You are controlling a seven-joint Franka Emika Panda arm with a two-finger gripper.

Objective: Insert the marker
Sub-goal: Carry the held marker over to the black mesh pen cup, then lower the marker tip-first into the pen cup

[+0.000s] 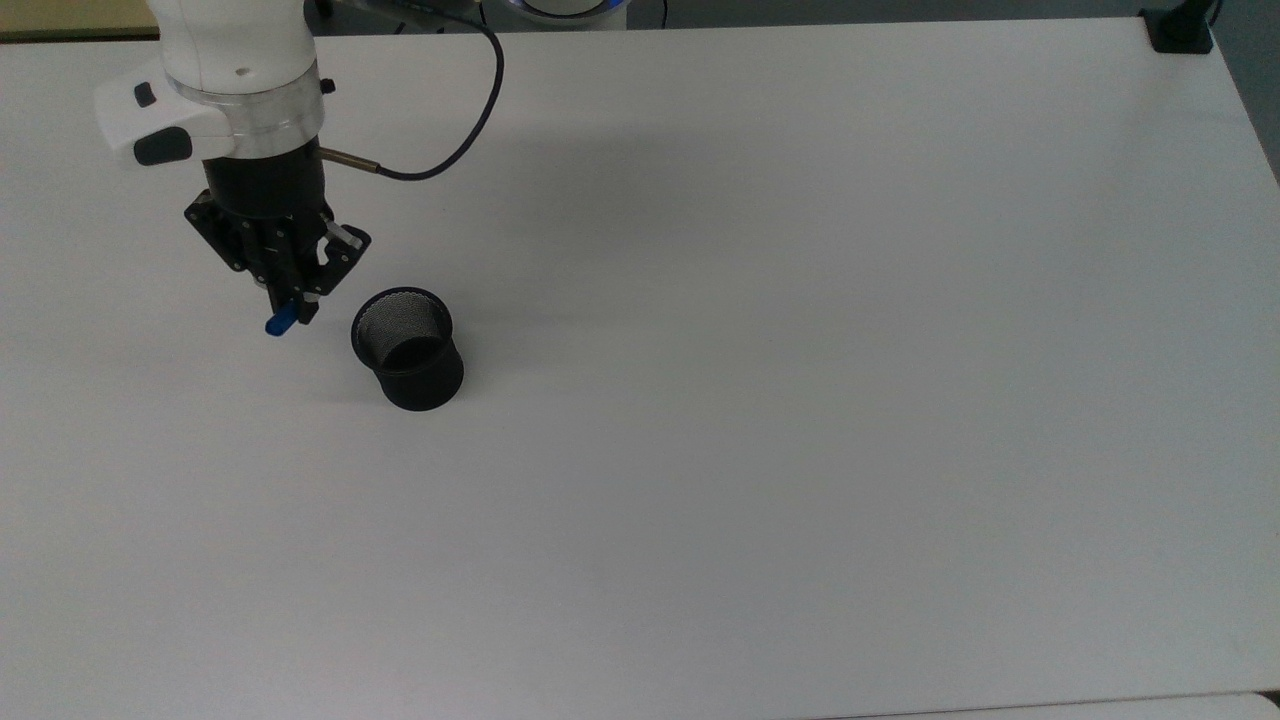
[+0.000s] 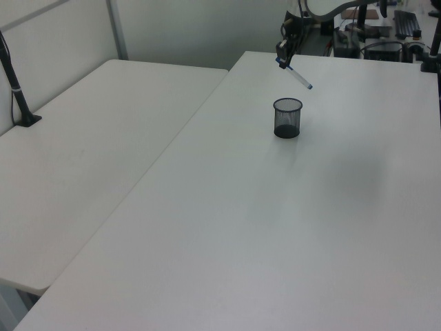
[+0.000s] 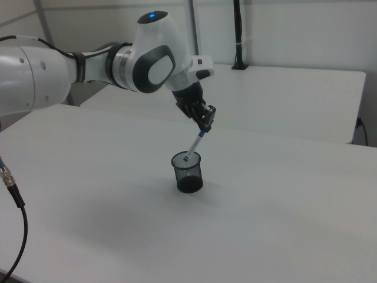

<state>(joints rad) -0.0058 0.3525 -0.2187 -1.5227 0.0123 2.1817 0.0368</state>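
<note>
One slim white-barrelled marker with a blue cap (image 3: pixel 195 145) hung tilted in the air, pinched near its capped end between the fingers of the black two-finger gripper (image 3: pixel 205 122). In the right view, near the frame's centre, its lower blue tip appeared over the rim of the black mesh cup (image 3: pixel 188 172), but whether the tip was above the mouth or behind it could not be told. In the left view, near the upper right of the frame, the marker (image 2: pixel 296 75) slanted down from the gripper (image 2: pixel 282 59) and ended above and clear of the cup (image 2: pixel 287 118). In the top view's upper left, most of the barrel was hidden under the gripper (image 1: pixel 287 300); the blue cap (image 1: pixel 279 322) stuck out just beside the cup (image 1: pixel 408 348). The white table (image 1: pixel 800 400) carried the upright cup. The white arm (image 1: pixel 225 60) was cut off at the frame's upper edge.
</note>
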